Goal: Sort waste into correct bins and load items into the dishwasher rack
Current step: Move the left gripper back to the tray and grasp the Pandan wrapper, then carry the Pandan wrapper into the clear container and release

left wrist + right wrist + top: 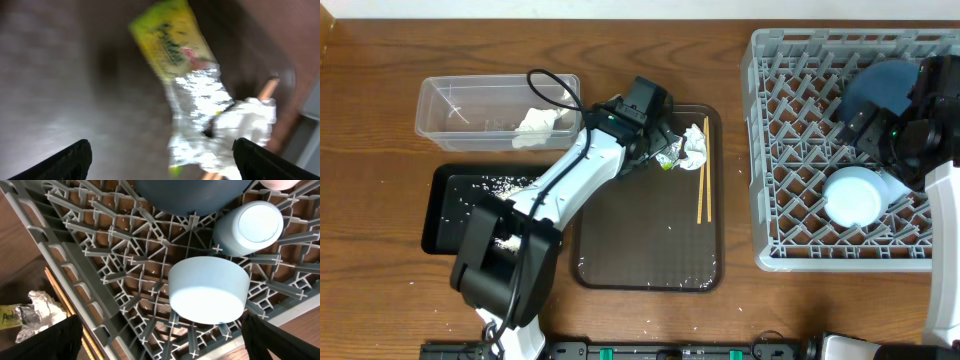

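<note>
A: Where's the wrapper [172, 52]?
B: Just ahead of the left tool [162, 155], whose fingers [70, 160] stand apart, empty. It lies on the brown tray [55, 75], silver end touching the crumpled paper [250, 120].
A: Its axis?
B: Slanted across the tool's opening, printed end pointing far-left. I'd turn the wrist to close across its width, clear of the paper.

The only lettering in view is on the yellow-green printed wrapper [169, 49]. In the left wrist view it lies ahead of the left arm's fingers [65, 160], between them. Green script runs across its yellow panel, too blurred to read. In the right wrist view, a dark word shows beyond the right arm's fingers [45, 340], cut off and illegible.
</note>
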Controlling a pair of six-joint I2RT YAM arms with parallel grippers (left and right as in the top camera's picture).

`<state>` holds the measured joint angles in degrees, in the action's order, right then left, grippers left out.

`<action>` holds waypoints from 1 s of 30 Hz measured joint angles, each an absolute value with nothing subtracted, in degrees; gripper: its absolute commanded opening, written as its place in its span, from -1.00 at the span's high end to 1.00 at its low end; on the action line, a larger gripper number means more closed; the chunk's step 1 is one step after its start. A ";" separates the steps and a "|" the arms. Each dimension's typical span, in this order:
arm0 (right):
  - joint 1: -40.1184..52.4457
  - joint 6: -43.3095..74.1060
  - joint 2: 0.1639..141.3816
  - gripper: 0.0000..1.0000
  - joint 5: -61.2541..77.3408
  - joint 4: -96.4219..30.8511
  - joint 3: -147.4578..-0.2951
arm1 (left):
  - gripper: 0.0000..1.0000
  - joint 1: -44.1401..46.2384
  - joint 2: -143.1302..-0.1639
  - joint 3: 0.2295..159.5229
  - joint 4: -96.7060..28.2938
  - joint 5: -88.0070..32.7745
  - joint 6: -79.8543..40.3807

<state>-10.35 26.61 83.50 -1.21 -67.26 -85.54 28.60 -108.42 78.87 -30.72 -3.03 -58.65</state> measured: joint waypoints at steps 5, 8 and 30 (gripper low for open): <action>-10.35 26.61 83.50 -0.98 -1.21 -67.29 -85.54 | -0.85 28.62 -111.09 78.87 -27.66 -6.63 -60.93; -10.35 26.61 83.50 -0.99 -1.21 -67.26 -85.54 | -0.76 28.62 -113.32 78.87 -27.33 -7.60 -61.95; -10.35 26.61 83.50 -0.98 -1.21 -67.26 -85.54 | 0.88 28.60 -113.75 78.50 -29.10 -9.93 -63.29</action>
